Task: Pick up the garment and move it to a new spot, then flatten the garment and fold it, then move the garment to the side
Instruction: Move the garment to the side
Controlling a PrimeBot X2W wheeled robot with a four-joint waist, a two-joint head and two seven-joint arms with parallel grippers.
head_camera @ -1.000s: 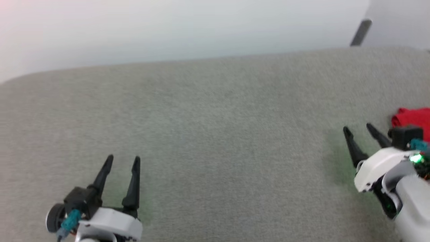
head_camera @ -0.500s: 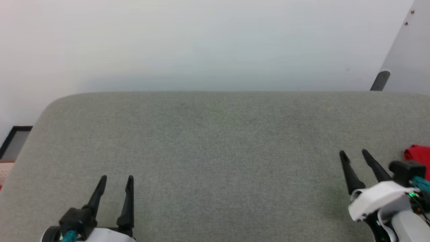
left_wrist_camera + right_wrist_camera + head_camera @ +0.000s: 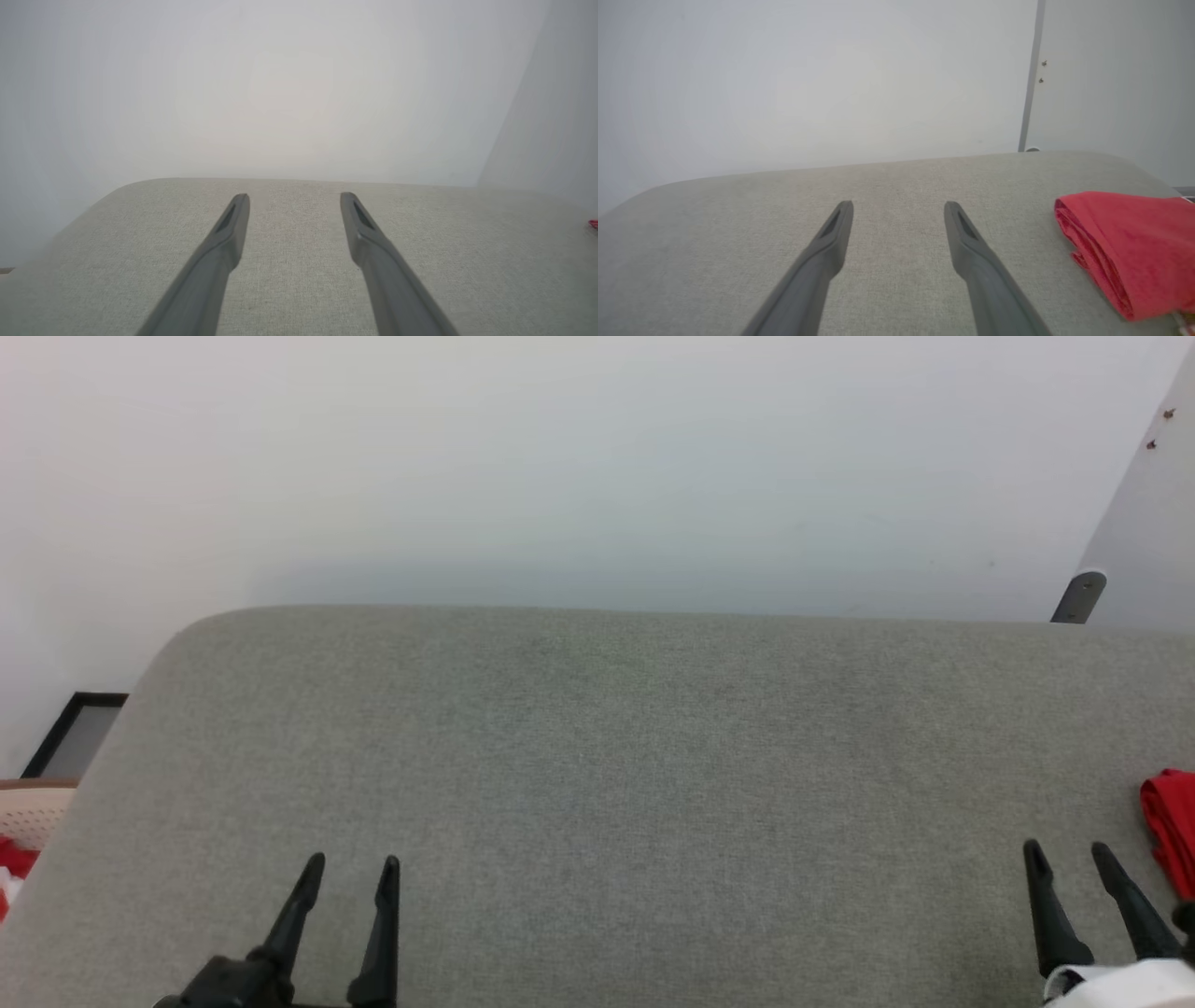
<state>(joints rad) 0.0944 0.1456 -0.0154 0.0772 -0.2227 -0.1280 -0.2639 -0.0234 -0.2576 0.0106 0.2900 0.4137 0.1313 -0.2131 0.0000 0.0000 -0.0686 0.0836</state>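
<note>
1. Head view: the bottom edge cuts off both arms, leaving little more than the dark fingers in sight. The left claw (image 3: 352, 865) sits at 7 o'clock and the right claw (image 3: 1066, 851) at 5 o'clock. Both point toward 12 with fingers spread and nothing between them, over the grey bench (image 3: 597, 737). The garment (image 3: 1172, 821) is a red fold cut off by the 3 o'clock edge, and its sleeves, trim and number cannot be made out. It lies on the bench at about 2 o'clock from the right claw, near it but apart.

2. Left wrist view: the picture is hazy and pale. The left claw (image 3: 294, 197) rises from 6 o'clock, its two fingers spread wide and empty, well above the bench (image 3: 467, 252). The tips do not touch the bench. The garment (image 3: 593, 224) is only a red sliver at the 3 o'clock edge, well apart from this claw.

3. Right wrist view: the right claw (image 3: 899, 205) also stands spread and empty. The garment (image 3: 1120, 247) lies folded on the bench (image 3: 714, 233) at 4 o'clock, clipped by the right edge. Its layered edge faces the claw, at 3 o'clock from the fingertips and not touching. A pale wall (image 3: 808, 84) stands behind.
</note>
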